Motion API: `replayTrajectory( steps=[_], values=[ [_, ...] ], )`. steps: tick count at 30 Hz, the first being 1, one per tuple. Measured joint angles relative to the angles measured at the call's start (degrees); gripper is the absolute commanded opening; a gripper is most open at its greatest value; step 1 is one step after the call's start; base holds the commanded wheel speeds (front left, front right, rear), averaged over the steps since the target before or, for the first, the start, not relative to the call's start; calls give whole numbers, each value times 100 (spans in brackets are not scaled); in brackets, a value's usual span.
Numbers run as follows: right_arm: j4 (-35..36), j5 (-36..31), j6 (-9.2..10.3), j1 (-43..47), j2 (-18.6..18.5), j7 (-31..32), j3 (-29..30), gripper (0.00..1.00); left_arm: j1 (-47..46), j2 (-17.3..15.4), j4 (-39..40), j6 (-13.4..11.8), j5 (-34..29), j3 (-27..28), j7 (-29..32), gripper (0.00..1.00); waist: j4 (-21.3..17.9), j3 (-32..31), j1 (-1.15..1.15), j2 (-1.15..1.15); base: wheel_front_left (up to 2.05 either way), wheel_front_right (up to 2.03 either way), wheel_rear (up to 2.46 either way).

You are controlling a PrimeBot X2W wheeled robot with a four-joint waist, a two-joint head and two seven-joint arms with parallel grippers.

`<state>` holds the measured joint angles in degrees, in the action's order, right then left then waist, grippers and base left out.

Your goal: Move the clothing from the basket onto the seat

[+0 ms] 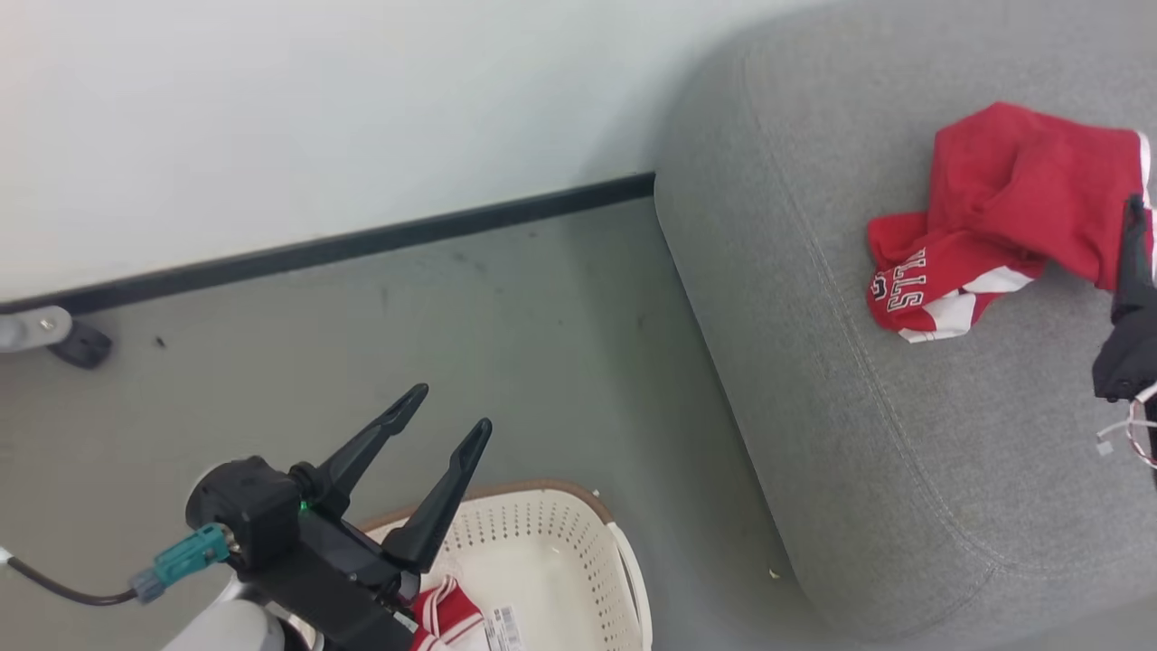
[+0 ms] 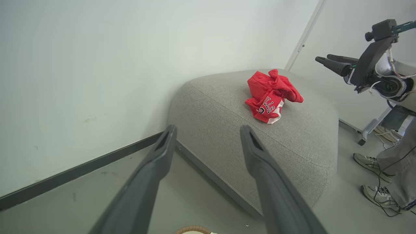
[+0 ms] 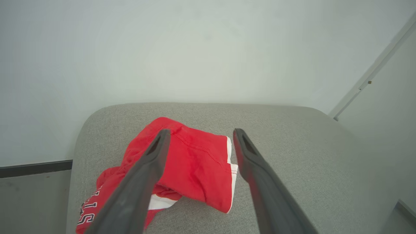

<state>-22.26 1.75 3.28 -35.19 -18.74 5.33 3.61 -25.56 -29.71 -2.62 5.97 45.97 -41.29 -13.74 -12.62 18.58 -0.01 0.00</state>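
The head view takes in the round cream basket (image 1: 551, 542) on the floor beside the grey sofa (image 1: 813, 389), with 1 red-and-white striped garment (image 1: 447, 610) lying in it. The left wrist view catches just a sliver of the basket's brown rim, and also a person's 2 sneakers (image 2: 369, 162) past the sofa.

The red shorts (image 1: 1003, 208) lie crumpled on the sofa's top. In the head view their long axis runs from lower left to upper right, with the white-lettered end towards the basket side.

The left gripper (image 1: 452, 407) hangs above the basket with its fingers spread wide, holding nothing. The right gripper (image 3: 201, 133) is also spread wide and empty. The left wrist view shows it raised clear of the shorts.
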Motion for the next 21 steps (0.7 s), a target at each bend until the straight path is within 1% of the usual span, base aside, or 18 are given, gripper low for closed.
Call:
replayTrajectory(
  steps=[7, 12, 14, 15, 17, 21],
  values=[
    [404, 349, -332, 447, -76, -267, 163, 100, 158, 188, -193, -93, 105, 89, -46, 100, 165, -404, 0, -1, 0, 0, 0],
    [668, 502, -445, 675, 23, -428, 122, 100, 286, 267, -350, -145, 177, 199, -51, 100, 332, -653, 0, -1, 0, 0, 0],
    [765, 503, -532, 798, 69, -516, 55, 100, 318, 296, -449, -153, 261, 237, -52, 100, 398, -757, 1, 0, 0, 0, 0],
    [806, 503, -533, 880, 99, -553, 19, 100, 359, 318, -482, -166, 291, 259, -52, 100, 429, -810, 0, 0, 0, 0, 0],
    [864, 506, -617, 1026, 164, -621, -64, 100, 447, 352, -576, -213, 297, 297, -54, 100, 490, -923, 0, 0, 0, 0, 0],
    [967, 547, -697, 1296, 271, -744, -182, 100, 631, 397, -702, -318, 332, 397, -55, 100, 604, -1155, 1, -1, 0, 0, 0]
  ],
)
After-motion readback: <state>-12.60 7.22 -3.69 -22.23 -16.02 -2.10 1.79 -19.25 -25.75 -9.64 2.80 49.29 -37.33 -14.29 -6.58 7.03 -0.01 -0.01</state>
